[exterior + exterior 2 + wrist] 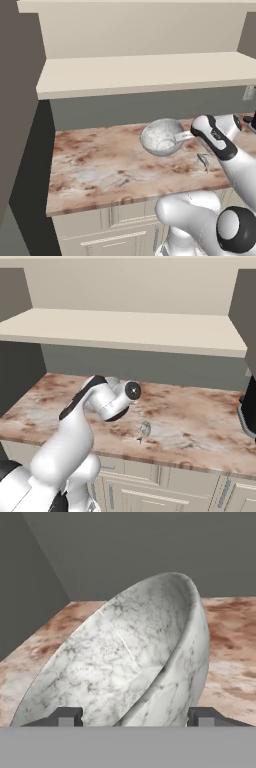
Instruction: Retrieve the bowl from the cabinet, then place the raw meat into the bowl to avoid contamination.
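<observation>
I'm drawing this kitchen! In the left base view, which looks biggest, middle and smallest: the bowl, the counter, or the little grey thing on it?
1. The counter, by far the largest.
2. The bowl.
3. The little grey thing, clearly the smallest.

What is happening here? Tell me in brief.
The arm has its jaws on the rim of the bowl and holds it tilted just over the marble counter, below the open cabinet shelf. No meat is in the bowl yet.
</observation>
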